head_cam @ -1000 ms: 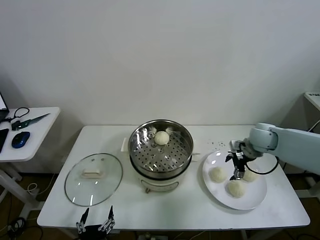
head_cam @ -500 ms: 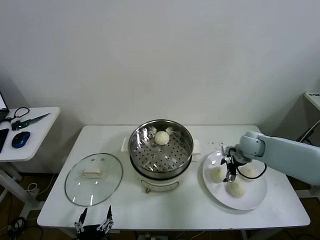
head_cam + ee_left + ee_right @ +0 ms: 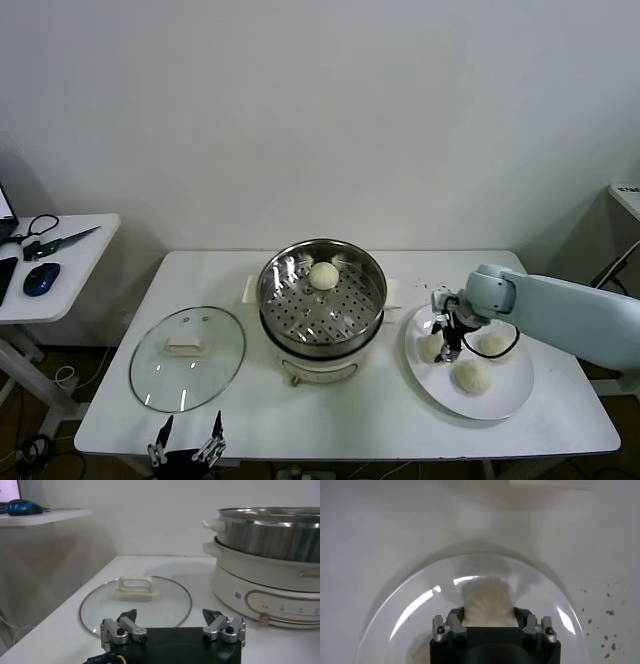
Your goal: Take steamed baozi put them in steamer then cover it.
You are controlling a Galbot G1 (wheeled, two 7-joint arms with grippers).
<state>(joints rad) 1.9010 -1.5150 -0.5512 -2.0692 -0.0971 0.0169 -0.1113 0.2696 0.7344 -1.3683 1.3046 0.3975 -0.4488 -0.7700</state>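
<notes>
Right gripper point(image 3: 443, 345), jaws open astride the nine-o'clock baozi point(image 3: 489, 601) on the plate point(image 3: 500, 405), should close gently, squarely, before lifting toward the steamer point(image 3: 322, 300).

The right arm reached in from the right side of the head view, its pale forearm angled across toward the middle and bent downward at the wrist. The right gripper point(image 3: 444, 345) pointed down, its two fingers point(image 3: 456, 624) spread apart with one on either side of a bun point(image 3: 489, 604) (whether the pads were actually pressing on it could not be told). The left arm sat parked low at the near edge of the table, and the left gripper point(image 3: 173, 623) was held level with its fingers wide apart and nothing between them.
</notes>
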